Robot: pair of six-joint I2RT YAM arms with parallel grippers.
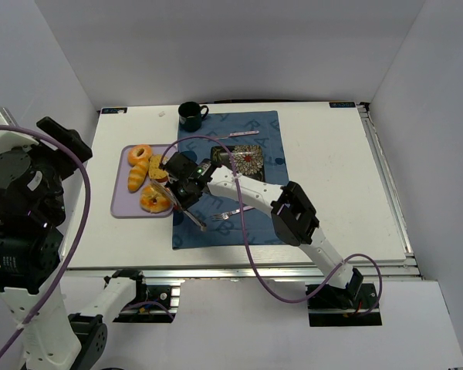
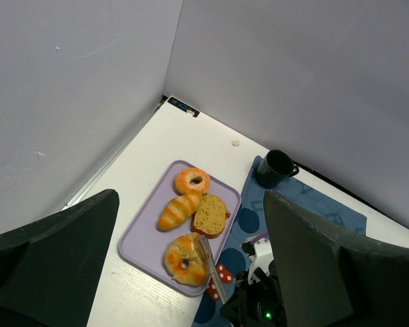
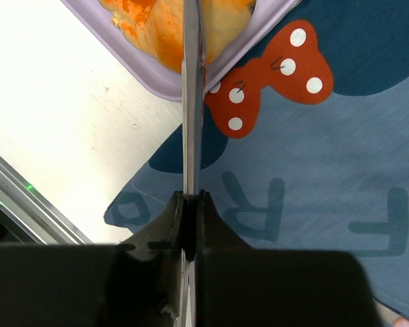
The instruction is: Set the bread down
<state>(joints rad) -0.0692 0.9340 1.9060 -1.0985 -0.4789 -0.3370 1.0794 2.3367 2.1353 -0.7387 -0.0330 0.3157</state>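
Observation:
The bread [image 1: 154, 200], a round golden bun with orange-brown patches, lies at the near end of the purple tray [image 1: 119, 206]. It also shows in the left wrist view [image 2: 183, 260] and the right wrist view [image 3: 165, 27]. My right gripper [image 1: 187, 206] is shut on a metal utensil [image 3: 191, 102]. The utensil's tip rests on the bread's right side [image 2: 206, 251]. My left gripper [image 2: 191, 197] is open and empty, held high above the table's left side [image 1: 62, 139].
The tray also holds a small orange ring bun [image 1: 140, 153], a long yellow finger roll [image 1: 138, 176] and a bread slice [image 1: 159, 166]. On the blue mat [image 1: 262, 223] lie a patterned plate [image 1: 244, 161], a fork [image 1: 231, 213] and another utensil [image 1: 239, 135]. A dark mug [image 1: 190, 116] stands behind.

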